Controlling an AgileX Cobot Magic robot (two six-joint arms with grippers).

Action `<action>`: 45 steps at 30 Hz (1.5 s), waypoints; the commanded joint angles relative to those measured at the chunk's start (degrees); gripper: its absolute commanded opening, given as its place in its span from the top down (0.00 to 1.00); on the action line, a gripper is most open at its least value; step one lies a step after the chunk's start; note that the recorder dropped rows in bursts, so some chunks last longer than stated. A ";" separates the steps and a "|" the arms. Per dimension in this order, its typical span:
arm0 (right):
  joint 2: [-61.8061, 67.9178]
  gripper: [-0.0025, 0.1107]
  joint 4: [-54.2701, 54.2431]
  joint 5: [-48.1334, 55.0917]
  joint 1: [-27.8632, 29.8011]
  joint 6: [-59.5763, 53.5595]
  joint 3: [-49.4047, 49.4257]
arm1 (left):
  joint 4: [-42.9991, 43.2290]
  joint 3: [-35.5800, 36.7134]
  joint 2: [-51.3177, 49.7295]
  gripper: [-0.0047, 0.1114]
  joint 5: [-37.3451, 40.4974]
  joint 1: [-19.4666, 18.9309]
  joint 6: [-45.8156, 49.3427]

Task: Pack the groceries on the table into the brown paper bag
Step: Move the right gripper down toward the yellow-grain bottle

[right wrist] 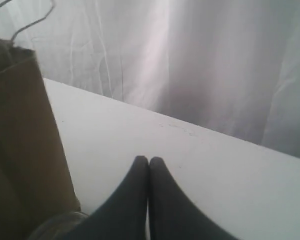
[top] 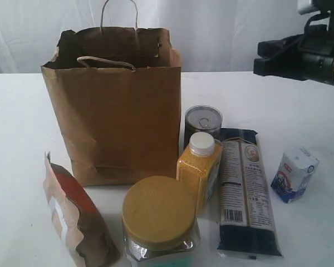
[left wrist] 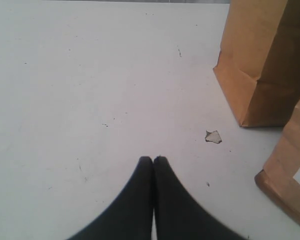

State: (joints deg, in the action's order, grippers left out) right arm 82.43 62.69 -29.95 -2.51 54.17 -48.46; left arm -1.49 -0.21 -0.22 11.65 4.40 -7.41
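Both the left gripper and right gripper are pressed together, empty. The brown paper bag stands upright, far left on the surface; groceries stand near and right. Advisable: open wide, take the can beside the bag first, and lower it upright.

At the bottom edge of the exterior view the gold-lidded clear jar is cut off low on its body, and the brown-red pouch at lower left loses its base. The white-capped yellow bottle hides the lower front of the pull-tab metal can. Print on the long dark-blue packet and the small white-blue carton is too small to read. The brown paper bag is dark inside. At upper right the right arm runs out of frame.
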 commanded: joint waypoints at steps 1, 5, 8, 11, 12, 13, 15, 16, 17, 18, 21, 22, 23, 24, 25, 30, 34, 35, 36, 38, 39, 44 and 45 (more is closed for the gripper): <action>2.98 0.98 -0.29 -3.28 0.22 -7.74 -0.09 | -0.38 0.21 0.22 0.96 -0.12 0.34 -0.02; 5.78 0.98 -0.29 -11.67 0.22 -3.43 0.52 | -0.38 0.21 0.22 0.96 -0.12 0.34 -0.02; 6.27 0.98 3.09 -21.85 0.22 -2.82 1.85 | -0.38 0.21 0.22 0.96 -0.12 0.34 -0.02; 5.19 0.98 12.74 -24.24 0.22 -2.82 1.85 | -0.38 0.21 0.22 0.96 -0.12 0.34 -0.02; 4.57 0.98 14.63 -24.40 0.22 -2.82 1.85 | -0.38 0.21 0.22 0.96 -0.12 0.34 -0.02; 3.86 0.98 15.50 -24.38 0.22 -2.68 1.85 | -0.38 0.21 0.22 0.96 -0.12 0.34 -0.02; 2.56 0.98 16.94 -24.69 0.22 -2.45 1.85 | -0.38 0.21 0.22 0.96 -0.12 0.34 -0.02; 2.02 0.98 18.15 -24.69 0.22 -2.45 1.85 | -0.38 0.21 0.22 0.96 -0.12 0.34 -0.02; 1.65 0.98 19.58 -24.31 0.22 -2.45 1.85 | -0.38 0.21 0.22 0.96 -0.12 0.34 -0.02; 1.34 0.98 22.05 -23.65 0.22 -2.80 1.85 | -0.38 0.21 0.22 0.96 -0.12 0.34 -0.02; 0.99 0.98 25.98 -20.19 0.22 -7.50 1.85 | -0.38 0.21 0.22 0.96 -0.12 0.34 -0.02; 0.99 0.98 25.81 -19.73 0.22 -9.42 1.85 | -0.38 0.21 0.22 0.96 -0.12 0.34 -0.02; 0.72 0.98 25.14 -19.62 0.22 -10.36 1.85 | -0.38 0.21 0.22 0.96 -0.12 0.34 -0.02; 0.35 0.98 24.27 -19.73 0.22 -10.51 1.85 | -0.38 0.21 0.22 0.96 -0.12 0.34 -0.02; -0.12 0.98 23.23 -20.57 0.22 -10.51 1.85 | -0.38 0.21 0.22 0.96 -0.12 0.34 -0.02; -2.38 0.98 18.74 -26.99 0.22 -11.15 0.98 | -0.38 0.21 0.22 0.96 -0.12 0.34 -0.02; -2.10 0.98 23.11 -24.72 -2.14 -15.02 -1.85 | -0.38 0.21 0.22 0.96 -0.12 0.34 -0.02; -2.03 0.98 24.82 -23.37 -2.94 -15.77 -2.43 | -0.38 0.21 0.22 0.96 -0.12 0.34 -0.02; -1.80 0.98 26.59 -21.64 -4.11 -15.89 -3.23 | -0.38 0.21 0.22 0.96 -0.12 0.34 -0.02; -1.22 0.98 30.13 -17.97 -6.46 -15.89 -4.83 | -0.38 0.21 0.22 0.96 -0.12 0.34 -0.02; -1.05 0.98 32.18 -16.04 -7.69 -15.89 -5.76 | -0.38 0.21 0.22 0.96 -0.12 0.34 -0.02; -0.90 0.98 37.26 -7.11 -12.16 -15.89 -8.22 | -0.38 0.21 0.22 0.96 -0.12 0.34 -0.02; -0.90 0.98 37.26 -6.06 -12.80 -15.89 -8.22 | -0.38 0.21 0.22 0.96 -0.12 0.34 -0.02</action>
State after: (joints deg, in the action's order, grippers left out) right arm 81.48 98.97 -40.24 -13.53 38.56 -56.07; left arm -1.49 -0.21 -0.22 11.65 4.40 -7.41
